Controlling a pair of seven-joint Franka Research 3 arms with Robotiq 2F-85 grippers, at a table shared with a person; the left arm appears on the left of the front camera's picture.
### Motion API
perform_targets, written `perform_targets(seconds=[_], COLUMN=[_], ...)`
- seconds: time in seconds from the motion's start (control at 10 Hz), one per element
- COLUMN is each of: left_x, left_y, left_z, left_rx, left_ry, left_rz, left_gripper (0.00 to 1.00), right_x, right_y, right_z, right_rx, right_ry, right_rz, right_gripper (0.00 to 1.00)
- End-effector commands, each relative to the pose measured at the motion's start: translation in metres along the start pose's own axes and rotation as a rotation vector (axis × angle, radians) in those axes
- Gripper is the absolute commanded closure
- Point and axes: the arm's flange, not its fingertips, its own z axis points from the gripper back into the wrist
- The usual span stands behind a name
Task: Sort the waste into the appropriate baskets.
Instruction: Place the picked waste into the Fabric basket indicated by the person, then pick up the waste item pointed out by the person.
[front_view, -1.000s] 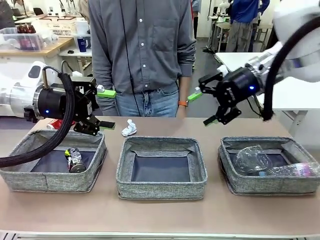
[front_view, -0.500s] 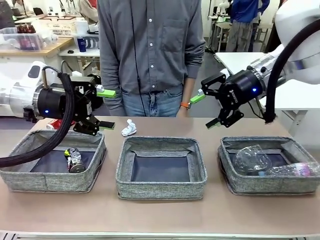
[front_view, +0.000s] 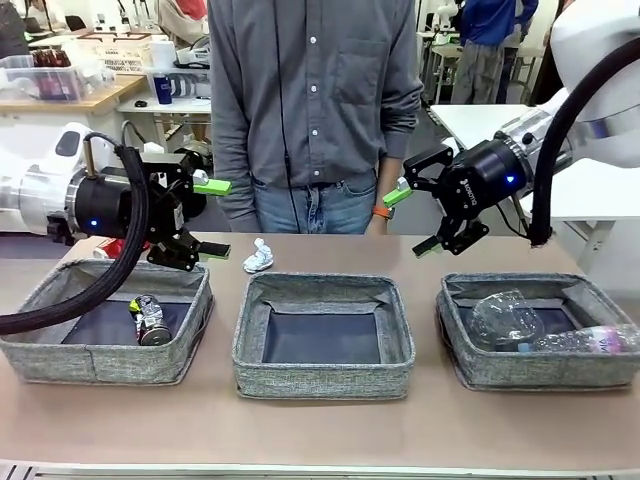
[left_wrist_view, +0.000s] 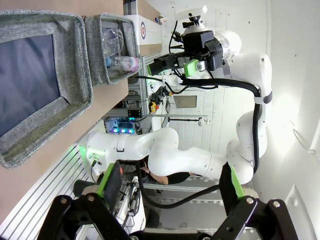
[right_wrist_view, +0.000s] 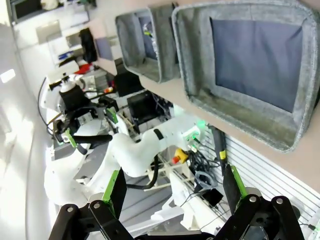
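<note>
While a person in a grey button shirt and jeans (front_view: 310, 100) stands at the far side of the tan counter (front_view: 320, 430), both arms hang above it with nothing in their grasp. The left gripper (front_view: 212, 218) sits level over the far wall of the left grey woven-fabric basket (front_view: 60, 358). Its jaws are spread wide and point toward the middle. The left wrist view shows the same broad gap between its green pads (left_wrist_view: 109, 180).

The right gripper (front_view: 412, 220) hovers beyond the gap between the middle grey woven-fabric basket (front_view: 320, 382) and the right grey woven-fabric basket (front_view: 540, 372). Its jaws are likewise wide and empty, close to the person's orange wristband (front_view: 380, 211).

A small white crumpled paper wad (front_view: 259, 256) lies on the counter just behind the middle basket's far-left corner, between the two grippers and nearer the left one. A dark drink can (front_view: 150, 320) lies on its side in the left basket. A clear plastic cup (front_view: 505, 318) and a clear plastic bottle with a white label (front_view: 590, 342) lie side by side in the right basket, the bottle against its right wall.
</note>
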Motion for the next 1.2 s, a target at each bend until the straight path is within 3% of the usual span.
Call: perform_targets(seconds=[0.0,1.1], left_x=[-0.0001,-0.0001], left_y=[-0.0031,-0.0031], left_z=[-0.0010,-0.0010], left_rx=[-0.005,-0.005], left_ry=[-0.008,-0.008], left_rz=[0.009,0.009], left_gripper=[0.00,0.00], right_x=[0.0011,0.0011], right_y=[0.0041,0.0041], right_z=[0.0000,0.0000], right_rx=[0.017,0.017], right_ry=[-0.003,-0.003], right_rz=[0.006,0.006], right_gripper=[0.00,0.00])
